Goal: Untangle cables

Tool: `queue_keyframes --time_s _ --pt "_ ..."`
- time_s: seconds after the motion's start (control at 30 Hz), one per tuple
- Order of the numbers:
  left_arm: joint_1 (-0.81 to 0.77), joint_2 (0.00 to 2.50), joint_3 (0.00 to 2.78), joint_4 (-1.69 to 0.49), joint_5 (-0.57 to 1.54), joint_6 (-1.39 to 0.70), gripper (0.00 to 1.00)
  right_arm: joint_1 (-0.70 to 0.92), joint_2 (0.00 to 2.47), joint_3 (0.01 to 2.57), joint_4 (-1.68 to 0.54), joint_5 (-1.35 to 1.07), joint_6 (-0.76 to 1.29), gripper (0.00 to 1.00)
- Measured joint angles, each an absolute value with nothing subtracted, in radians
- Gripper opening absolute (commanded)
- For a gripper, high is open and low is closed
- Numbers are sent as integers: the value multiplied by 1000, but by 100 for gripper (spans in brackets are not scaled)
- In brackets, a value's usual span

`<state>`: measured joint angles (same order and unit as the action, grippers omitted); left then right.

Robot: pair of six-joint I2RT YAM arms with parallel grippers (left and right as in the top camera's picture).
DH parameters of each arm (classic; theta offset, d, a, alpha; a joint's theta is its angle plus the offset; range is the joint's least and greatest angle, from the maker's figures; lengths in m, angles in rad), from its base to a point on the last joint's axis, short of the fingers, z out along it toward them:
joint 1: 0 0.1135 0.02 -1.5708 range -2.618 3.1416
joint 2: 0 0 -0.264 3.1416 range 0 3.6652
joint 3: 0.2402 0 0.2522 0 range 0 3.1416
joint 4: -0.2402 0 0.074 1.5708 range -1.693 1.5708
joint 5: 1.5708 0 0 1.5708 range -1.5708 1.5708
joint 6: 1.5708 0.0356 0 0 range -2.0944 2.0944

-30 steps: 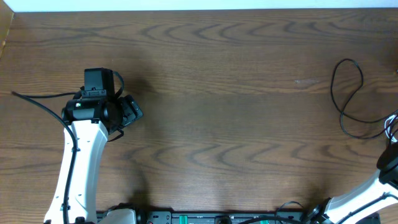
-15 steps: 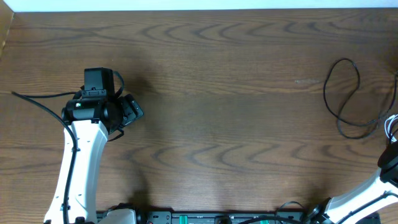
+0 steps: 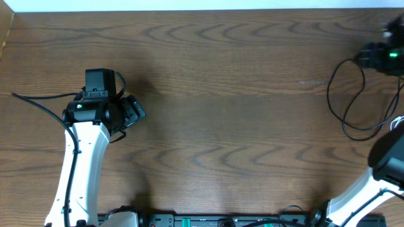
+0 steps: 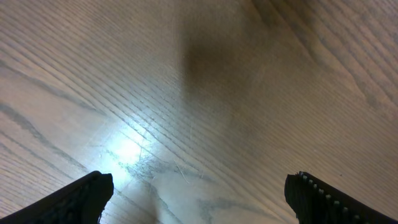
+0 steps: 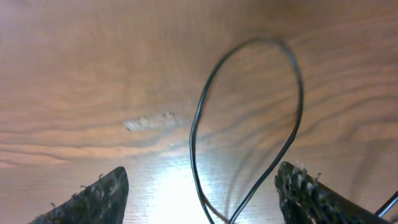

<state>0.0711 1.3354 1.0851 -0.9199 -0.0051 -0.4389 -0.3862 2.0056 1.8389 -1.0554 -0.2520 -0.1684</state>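
Note:
A thin black cable (image 3: 346, 94) lies in a loose loop on the wooden table (image 3: 227, 75) at the far right. In the right wrist view the same cable (image 5: 200, 118) runs down between the spread fingers of my right gripper (image 5: 202, 190). That gripper is open and grips nothing. From overhead the right gripper (image 3: 372, 57) is a dark blur over the top of the loop. My left gripper (image 3: 134, 112) hovers at the left, far from the cable. It stands open (image 4: 199, 199) over bare wood.
The table's far edge (image 3: 202, 10) meets a white strip. The left arm's own thick black wire (image 3: 38, 104) trails off to the left. The right arm's white link (image 3: 360, 195) comes up from the bottom right corner.
My right gripper has opened and come in from the right, over the loop. The loop shifted slightly left. The left arm is still.

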Motion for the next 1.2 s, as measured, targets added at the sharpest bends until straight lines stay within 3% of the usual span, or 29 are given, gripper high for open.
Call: queue_keyframes --time_s 0.3,0.57,0.63,0.67,0.7,0.77,1.0,1.2 --pt "71 1336 1085 -920 -5 -441 93 -278 2006 1610 -1050 99 -4 76" --pt "71 1336 1085 -921 -5 -441 93 -280 2006 1463 -971 78 93 64" --pt "71 1336 1085 -922 -5 -441 93 -280 2006 1438 -957 70 100 56" --pt "71 1336 1085 -924 -5 -441 94 -280 2006 1429 -952 67 103 48" --pt "71 1336 1085 -925 -5 -441 93 -280 2006 1421 -950 64 104 36" --pt "71 1336 1085 -925 -5 -441 93 -280 2006 1408 -955 61 111 1" --pt "71 1336 1085 -929 -5 -441 93 -283 2006 1405 -998 71 145 1" --pt "71 1336 1085 -931 -5 -441 93 -359 2004 1405 -1023 125 310 1"
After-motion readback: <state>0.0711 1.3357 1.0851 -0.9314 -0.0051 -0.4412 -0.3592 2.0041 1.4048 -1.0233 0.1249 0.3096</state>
